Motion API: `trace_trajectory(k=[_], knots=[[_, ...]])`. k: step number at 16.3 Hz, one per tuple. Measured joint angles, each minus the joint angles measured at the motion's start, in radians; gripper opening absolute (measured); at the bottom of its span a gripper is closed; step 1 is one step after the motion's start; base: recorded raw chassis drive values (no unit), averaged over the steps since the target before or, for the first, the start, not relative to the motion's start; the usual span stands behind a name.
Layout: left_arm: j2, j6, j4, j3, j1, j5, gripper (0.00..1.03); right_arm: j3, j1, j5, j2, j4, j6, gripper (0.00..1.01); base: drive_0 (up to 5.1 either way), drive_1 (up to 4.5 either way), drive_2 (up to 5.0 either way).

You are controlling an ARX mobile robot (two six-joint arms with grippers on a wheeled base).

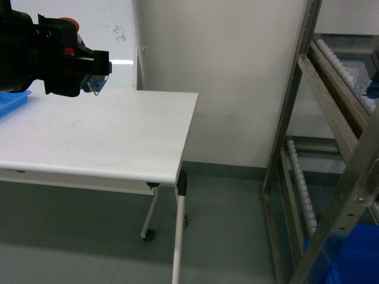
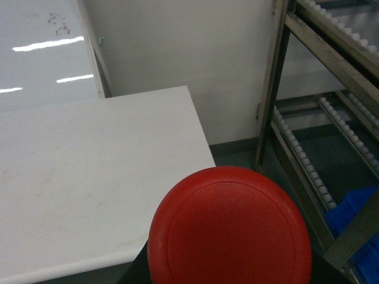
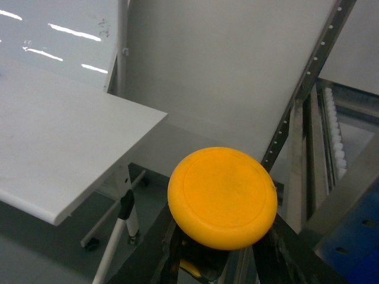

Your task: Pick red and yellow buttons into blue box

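Left hand (image 1: pixel 89 62) is up over the far left part of the tabletop (image 1: pixel 118 136), closed on the red button (image 2: pixel 230 228); in the head view its clear base pokes out below the fingers and a bit of red cap shows above. The lower middle of the left wrist view is filled by the red cap, seen from above.

Right hand (image 3: pixel 219 254) holds the yellow button (image 3: pixel 222 197), dark fingers closed round the body under the cap, off the right edge of the tabletop, beside the metal rack (image 1: pixel 331 177). In the head view the right hand is barely visible at the right edge.

Blue box (image 1: pixel 349 254) sits on a low shelf of the rack, right of the tabletop, partly hidden by rack posts.

Both buttons look light, hard plastic, with smooth, likely slippery caps. Best grip is on the squarer body under the cap, as now. They should survive a short drop.
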Motion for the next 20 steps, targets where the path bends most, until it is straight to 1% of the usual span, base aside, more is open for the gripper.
trace_trajectory(k=[20], knots=[[0.000,0.000,-0.002,0.000,0.000,0.000,0.24,0.000,0.000,-0.002,0.000,0.001,0.000,0.26,4.8,-3.47,-1.4]])
